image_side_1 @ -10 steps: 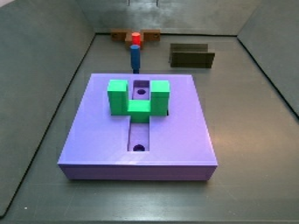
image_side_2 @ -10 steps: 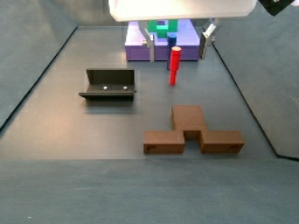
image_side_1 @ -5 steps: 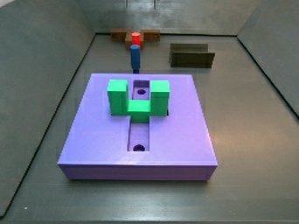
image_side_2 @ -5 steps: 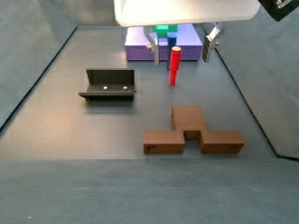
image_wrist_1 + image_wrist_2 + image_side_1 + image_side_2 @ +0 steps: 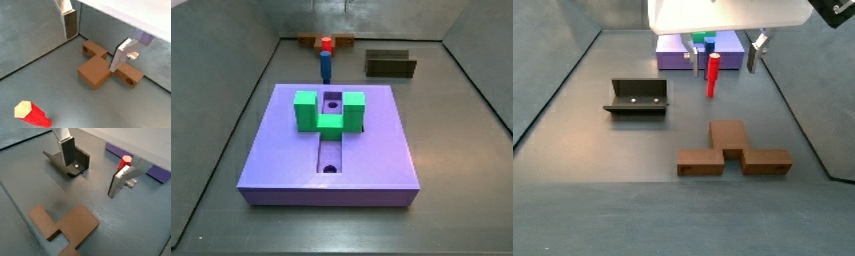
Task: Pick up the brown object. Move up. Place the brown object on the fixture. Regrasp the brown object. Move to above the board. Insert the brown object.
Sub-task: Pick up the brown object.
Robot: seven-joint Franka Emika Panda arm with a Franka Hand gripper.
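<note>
Overhead, the hand [image 5: 93, 168] was held wide open and empty above the desk [image 5: 40, 193]; nothing was seen inside the fixture [image 5: 636, 97], and the brown object [image 5: 732, 150] lay apart.

Purple board [image 5: 365, 150] bearing green U-shaped block [image 5: 329, 110]; blue peg [image 5: 326, 62], fixture [image 5: 390, 64] beyond; tool unseen.

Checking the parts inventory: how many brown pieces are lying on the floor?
1: the brown object lies flat on the floor, apart from the fixture and the board. The open end effector hangs above it, empty.
</note>
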